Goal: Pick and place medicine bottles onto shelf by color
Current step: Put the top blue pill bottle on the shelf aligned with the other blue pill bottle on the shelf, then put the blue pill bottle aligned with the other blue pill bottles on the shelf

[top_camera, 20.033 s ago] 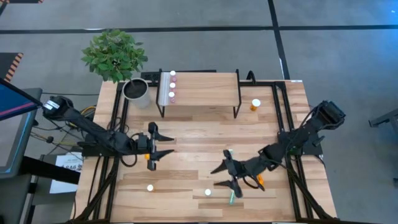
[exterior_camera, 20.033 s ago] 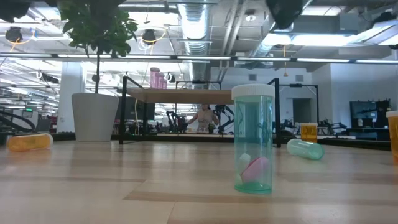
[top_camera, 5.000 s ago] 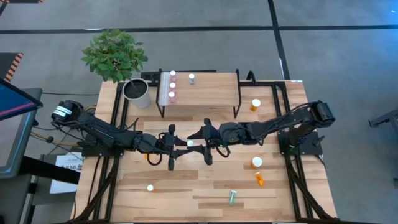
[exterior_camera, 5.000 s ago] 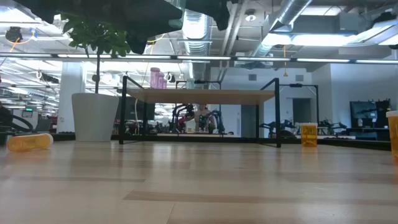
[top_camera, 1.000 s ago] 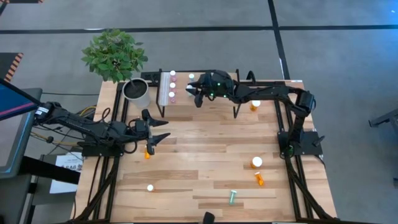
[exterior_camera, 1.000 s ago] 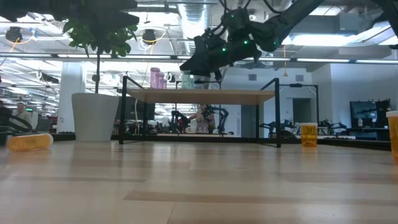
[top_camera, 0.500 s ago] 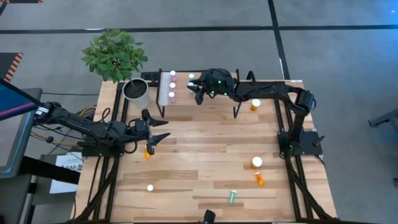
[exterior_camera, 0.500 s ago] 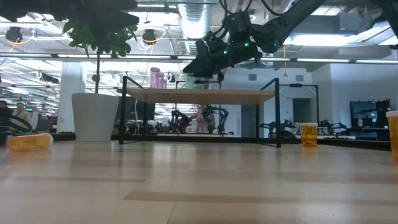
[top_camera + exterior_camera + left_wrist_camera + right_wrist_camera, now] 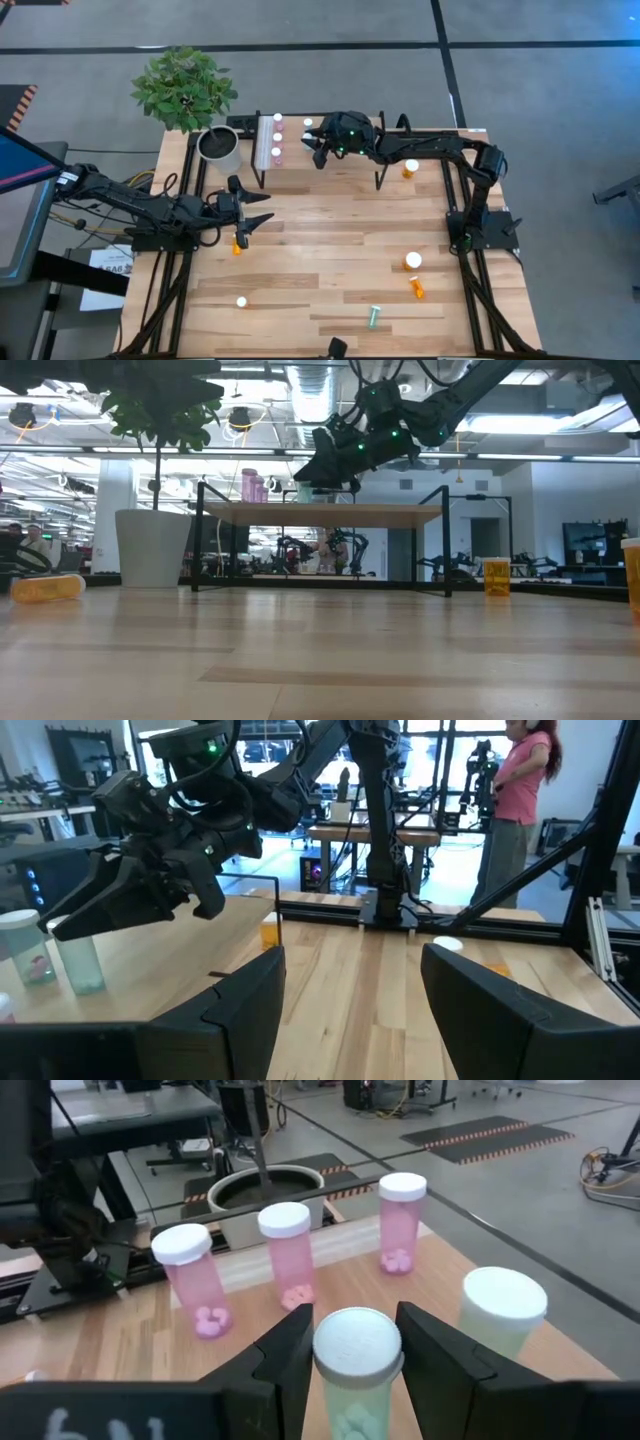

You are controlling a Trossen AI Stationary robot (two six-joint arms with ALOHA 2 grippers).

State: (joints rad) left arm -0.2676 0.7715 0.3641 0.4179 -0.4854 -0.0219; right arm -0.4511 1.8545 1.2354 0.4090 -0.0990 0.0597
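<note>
Holding teal bottle (image 9: 357,1370) — right fingers (image 9: 290,1350) over shelf (image 9: 345,160) | beside: pink bottles (image 9: 285,1250) — left fingers (image 9: 250,1000) wide

high view: straight down over the whole table (image 9: 330,250)
low view: tabletop level, facing the shelf (image 9: 320,514)
wrist views: close, both seeing the shelf

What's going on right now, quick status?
Right gripper shut on white-capped teal vial over light-wood shelf. Left gripper open, waiting over table. Three pink vials close ahead.
</note>
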